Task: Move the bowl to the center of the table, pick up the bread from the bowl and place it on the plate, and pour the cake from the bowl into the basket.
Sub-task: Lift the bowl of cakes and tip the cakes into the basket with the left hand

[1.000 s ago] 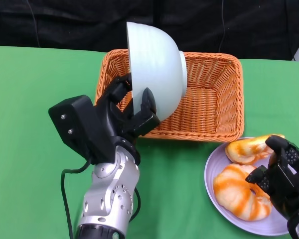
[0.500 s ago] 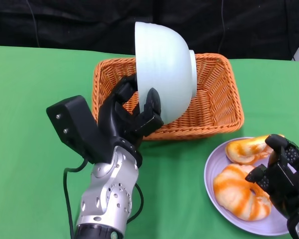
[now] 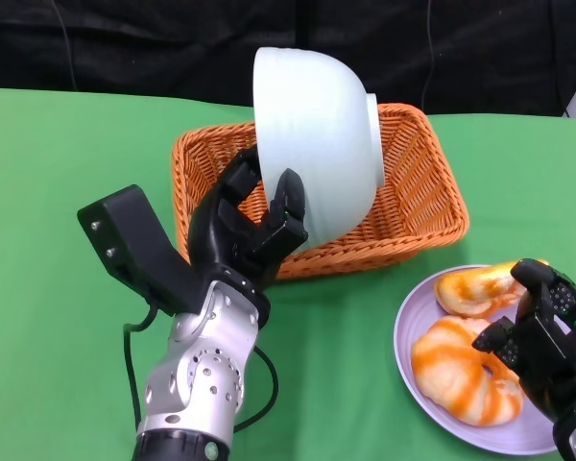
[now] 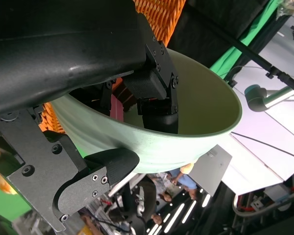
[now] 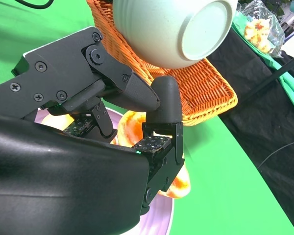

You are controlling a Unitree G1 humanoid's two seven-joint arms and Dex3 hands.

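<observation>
Fingers [image 3: 286, 204] of the left hand [image 3: 245, 226] are clamped on the rim of the pale bowl [image 3: 312, 144], which is tipped on its side over the orange basket [image 3: 418, 192] at roughly 12 o'clock on the green table [image 3: 67, 173]. Right hand [image 3: 547, 336] sits curled at about 4 o'clock, over the purple plate [image 3: 413, 331] with two breads [image 3: 461, 379] on it; can't tell whether it's touching them.
</observation>
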